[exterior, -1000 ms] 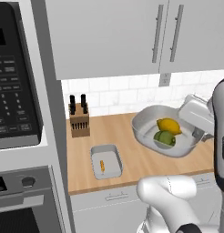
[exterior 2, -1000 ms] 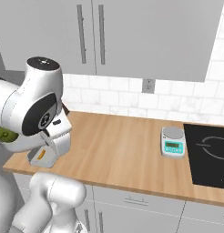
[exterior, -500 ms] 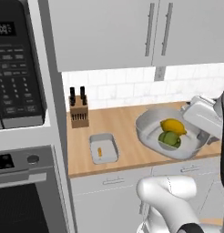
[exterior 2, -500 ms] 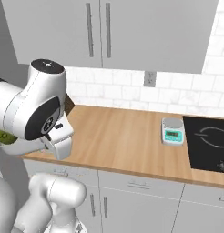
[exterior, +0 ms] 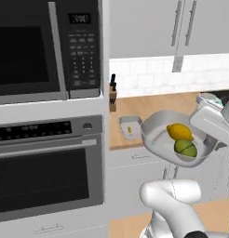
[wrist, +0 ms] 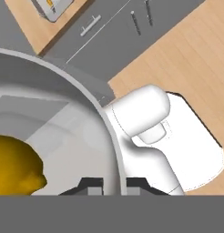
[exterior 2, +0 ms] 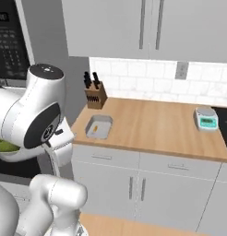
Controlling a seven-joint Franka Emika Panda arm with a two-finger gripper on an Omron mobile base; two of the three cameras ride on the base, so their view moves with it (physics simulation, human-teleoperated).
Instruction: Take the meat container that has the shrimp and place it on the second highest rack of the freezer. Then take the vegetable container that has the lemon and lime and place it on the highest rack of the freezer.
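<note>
Currently your gripper is clamped on the rim of the vegetable container; in the hand view the 2 dark tips sit either side of that rim, closed tight against it. The oval dish hangs in the air in front of the lower cabinet fronts, off the counter, roughly level, held at its right edge by the white hand. Inside it you have the lemon toward the back and the lime just in front, the 2 touching or nearly so. The hand view catches the lemon at the dish's near side.

Arm pose: in the left base view the forearm comes in from the right edge, wrist angled down toward the dish. In the right base view the big wrist joint fills the left side, with a sliver of the dish and lime showing beneath it.

The meat container rests on the counter near the knife block, with the shrimp in it. A small kitchen scale stands further right.
</note>
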